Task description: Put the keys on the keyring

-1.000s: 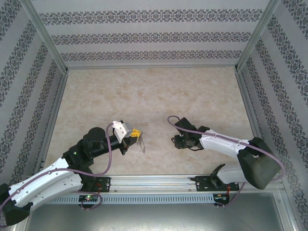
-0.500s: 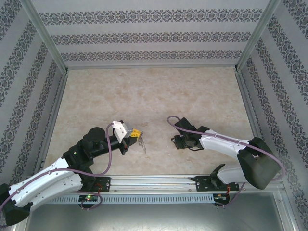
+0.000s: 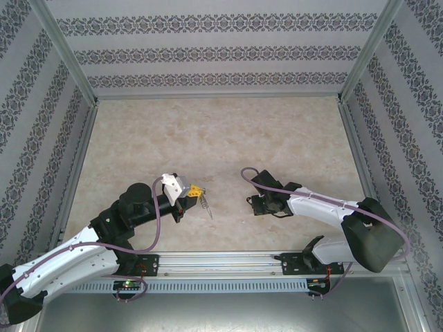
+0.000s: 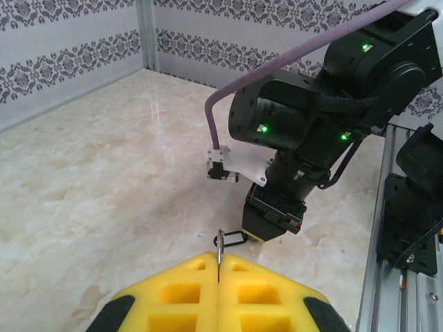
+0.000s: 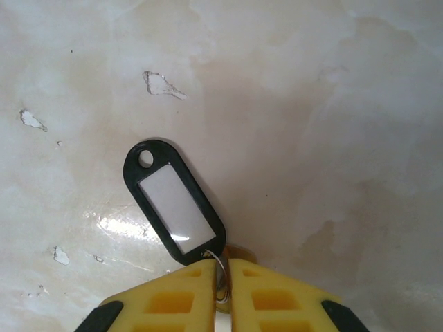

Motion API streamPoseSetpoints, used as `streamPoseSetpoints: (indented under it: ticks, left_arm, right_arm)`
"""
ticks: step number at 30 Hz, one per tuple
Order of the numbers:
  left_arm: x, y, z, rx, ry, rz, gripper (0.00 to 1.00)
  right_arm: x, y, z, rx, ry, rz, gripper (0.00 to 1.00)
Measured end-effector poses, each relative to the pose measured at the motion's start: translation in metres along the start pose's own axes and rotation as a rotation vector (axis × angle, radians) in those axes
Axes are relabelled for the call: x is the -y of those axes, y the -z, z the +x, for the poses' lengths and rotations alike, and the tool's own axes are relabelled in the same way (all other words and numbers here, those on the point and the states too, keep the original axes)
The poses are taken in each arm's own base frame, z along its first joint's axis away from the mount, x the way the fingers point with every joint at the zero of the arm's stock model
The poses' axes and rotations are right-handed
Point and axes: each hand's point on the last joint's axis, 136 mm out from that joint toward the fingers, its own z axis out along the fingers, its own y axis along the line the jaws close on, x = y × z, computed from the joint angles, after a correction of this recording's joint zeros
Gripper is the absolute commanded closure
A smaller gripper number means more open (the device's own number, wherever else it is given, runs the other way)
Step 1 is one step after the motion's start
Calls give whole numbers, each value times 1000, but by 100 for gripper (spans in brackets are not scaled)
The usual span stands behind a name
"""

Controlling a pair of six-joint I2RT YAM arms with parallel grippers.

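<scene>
Key [image 5: 174, 202]: black oblong head with a pale window, a small round hole at its far end and a thin silvery wire at its near end. Lies flat on the pale marbled table [image 3: 208, 131], directly under the right arm's tip, a little right of centre and toward the near edge.

Keyring [image 3: 206, 205]: thin grey metal loop. Hangs off the left arm's tip, well above the table. Reads from the left wrist as a bare upright wire, edge-on.

Right gripper [image 5: 223, 270]: yellow pads [image 5: 277, 304] set to a narrow slit, closing on the key's silvery wire.

Left gripper [image 4: 219, 266]: clenched tight, grasping the keyring right at the seam.

Well apart from each other, with bare marble between. Broad open table beyond both, up to the far wall [image 3: 214, 52]. Aluminium rail [image 3: 228, 259] at the arms' bases. Side walls well off.
</scene>
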Motion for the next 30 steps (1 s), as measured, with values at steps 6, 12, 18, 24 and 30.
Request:
streamPoseSetpoints:
  ticks: [6,12,18,24,30]
  left_arm:
    - [0,0,0,0,0,0,100]
    - [0,0,0,0,0,0,100]
    - [0,0,0,-2,0,0,100]
    - [0,-2,0,-17,2,4,100]
    - [4,3,-14,-11,-6,19,100]
  right_arm:
    - [-5,4,-2,16,11,-15,94]
    - [-7,13,-3,53,26,-39,99]
    - [-32,47,-12,204,131,-161,100]
    - [-56,102,-22,413,244,-350,100]
    - [-78,154,-18,568,381,-540,100]
